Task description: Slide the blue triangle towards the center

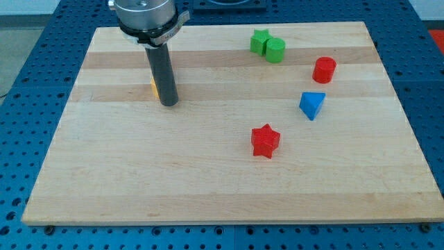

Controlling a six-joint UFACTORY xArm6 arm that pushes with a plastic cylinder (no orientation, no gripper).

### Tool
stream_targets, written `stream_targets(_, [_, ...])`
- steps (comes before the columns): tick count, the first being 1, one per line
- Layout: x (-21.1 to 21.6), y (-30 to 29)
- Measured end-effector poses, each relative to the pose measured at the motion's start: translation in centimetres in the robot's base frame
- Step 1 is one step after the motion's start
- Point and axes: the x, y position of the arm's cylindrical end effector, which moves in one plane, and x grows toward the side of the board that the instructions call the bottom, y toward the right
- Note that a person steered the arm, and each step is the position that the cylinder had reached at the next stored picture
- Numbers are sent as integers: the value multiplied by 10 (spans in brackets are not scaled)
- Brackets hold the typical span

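Observation:
The blue triangle [312,105] lies on the wooden board [229,187] at the view's right, right of and a little above the board's middle. My tip [168,103] rests on the board at the view's upper left, far to the left of the blue triangle. A small yellow-orange block [153,87] peeks out just left of the rod, mostly hidden behind it.
A red star [265,141] lies below and left of the blue triangle. A red cylinder [324,69] stands just above the triangle. A green star [259,42] and a green cylinder [275,50] touch each other near the top edge.

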Motion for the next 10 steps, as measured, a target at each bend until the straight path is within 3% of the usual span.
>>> stream_targets(1, [13, 2])
stream_targets(3, [5, 95])
stream_targets(4, [-24, 149])
stream_targets(6, [-8, 287])
stream_targets(7, [14, 288])
stream_targets(10, [22, 97])
